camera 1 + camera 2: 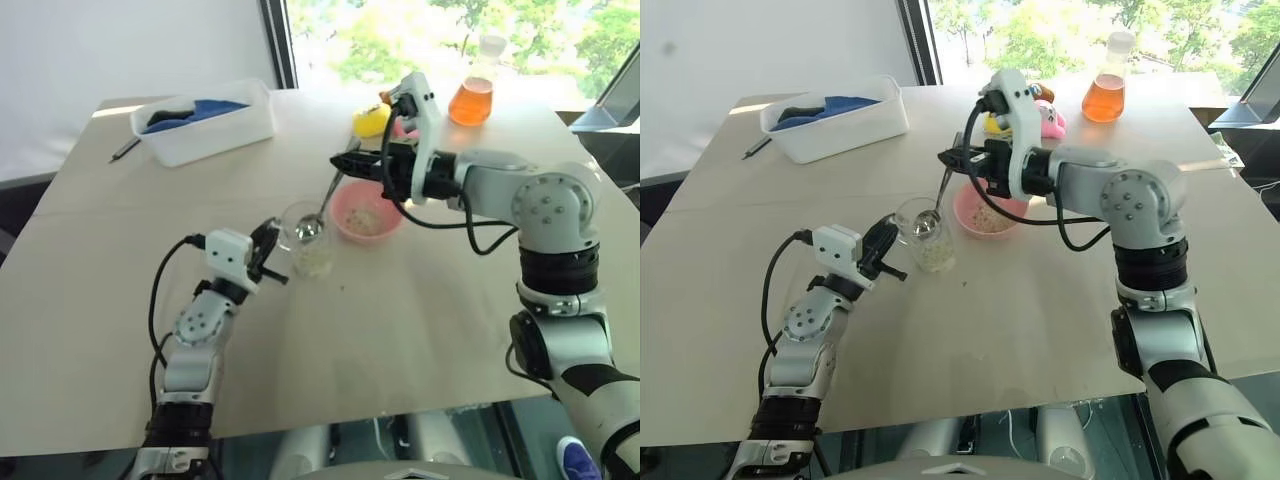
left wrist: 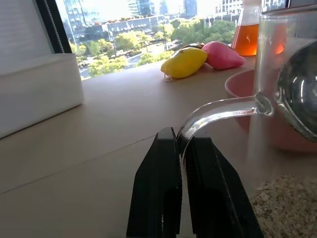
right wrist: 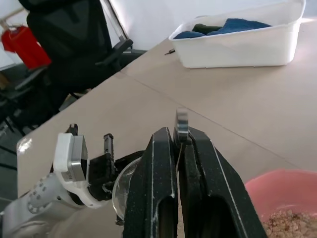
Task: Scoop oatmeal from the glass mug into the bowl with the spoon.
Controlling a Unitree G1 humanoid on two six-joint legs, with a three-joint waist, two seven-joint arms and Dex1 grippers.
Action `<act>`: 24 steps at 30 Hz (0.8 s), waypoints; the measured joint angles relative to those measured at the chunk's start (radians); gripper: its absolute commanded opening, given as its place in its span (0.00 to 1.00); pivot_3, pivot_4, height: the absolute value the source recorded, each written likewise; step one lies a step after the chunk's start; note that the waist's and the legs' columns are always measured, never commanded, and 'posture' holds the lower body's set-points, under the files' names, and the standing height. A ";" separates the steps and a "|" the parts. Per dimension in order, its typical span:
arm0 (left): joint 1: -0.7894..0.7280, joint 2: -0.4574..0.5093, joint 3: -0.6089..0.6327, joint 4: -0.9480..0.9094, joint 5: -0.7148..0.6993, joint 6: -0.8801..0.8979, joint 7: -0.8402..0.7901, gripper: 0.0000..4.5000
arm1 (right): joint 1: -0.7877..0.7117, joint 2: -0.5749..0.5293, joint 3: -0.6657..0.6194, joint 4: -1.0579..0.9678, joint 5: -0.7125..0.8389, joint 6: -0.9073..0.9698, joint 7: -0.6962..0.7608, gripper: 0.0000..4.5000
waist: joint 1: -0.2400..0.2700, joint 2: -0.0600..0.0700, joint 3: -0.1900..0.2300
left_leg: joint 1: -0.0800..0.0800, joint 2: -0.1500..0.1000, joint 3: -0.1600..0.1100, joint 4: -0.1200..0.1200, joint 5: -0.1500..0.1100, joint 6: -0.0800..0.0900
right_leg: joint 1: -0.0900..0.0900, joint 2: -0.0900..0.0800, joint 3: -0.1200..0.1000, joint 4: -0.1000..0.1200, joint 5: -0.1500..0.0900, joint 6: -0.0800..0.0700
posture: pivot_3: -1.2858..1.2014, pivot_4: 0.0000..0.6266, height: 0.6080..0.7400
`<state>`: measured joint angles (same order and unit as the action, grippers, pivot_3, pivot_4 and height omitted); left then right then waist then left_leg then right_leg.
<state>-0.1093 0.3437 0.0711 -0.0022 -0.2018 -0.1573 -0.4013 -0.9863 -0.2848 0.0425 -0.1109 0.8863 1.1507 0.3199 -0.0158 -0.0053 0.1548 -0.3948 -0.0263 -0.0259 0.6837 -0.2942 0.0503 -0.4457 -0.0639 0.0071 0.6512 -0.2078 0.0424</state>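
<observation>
Left hand [image 1: 268,247] is clamped on the handle of the mug [image 1: 306,238], steadying it mid-counter so it cannot slide or tip under the spoon. Right hand [image 1: 952,158] pinches the top of the spoon [image 1: 322,205] handle, head angled down inside the mug mouth, above the oatmeal [image 1: 313,262] at the bottom. Bowl [image 1: 366,212] sits touching or just beside the mug toward the far edge, keeping the transfer short; it already holds some oats.

Pink bowl [image 1: 366,215], clear glass mug [image 1: 307,238], beige oatmeal [image 1: 314,262], silver spoon [image 1: 322,205], orange flask [image 1: 472,96].
</observation>
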 measured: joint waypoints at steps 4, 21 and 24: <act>0.002 -0.002 0.000 -0.003 0.000 0.003 0.000 0.01 | 0.004 0.006 0.044 -0.007 -0.051 -0.022 0.030 0.00 | 0.000 0.000 0.000 | 0.000 0.000 0.000 0.000 0.000 0.000 | 0.000 0.000 -0.001 0.000 0.000 0.000 | 0.52 0.24 1.00; 0.016 -0.006 -0.003 0.036 -0.014 0.014 -0.027 0.21 | -0.001 0.056 -0.079 0.052 -0.142 -0.081 -0.010 0.87 | -0.003 0.001 0.000 | 0.000 0.000 0.000 -0.001 0.001 -0.002 | -0.001 0.000 0.001 0.000 0.000 0.000 | 0.52 0.24 1.00; 0.018 -0.009 -0.001 0.039 -0.008 0.013 -0.030 0.21 | -0.004 0.094 -0.132 0.060 -0.130 -0.071 -0.043 0.87 | 0.000 0.001 0.000 | -0.001 0.000 -0.001 -0.001 0.001 -0.002 | -0.001 0.000 0.001 0.000 0.000 0.000 | 0.52 0.24 1.00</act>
<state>-0.0910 0.3348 0.0700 0.0365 -0.2096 -0.1446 -0.4315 -0.9903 -0.1909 -0.0894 -0.0510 0.7565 1.0795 0.2773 -0.0159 -0.0043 0.1551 -0.3955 -0.0265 -0.0265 0.6828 -0.2930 0.0482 -0.4471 -0.0640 0.0081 0.6513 -0.2078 0.0423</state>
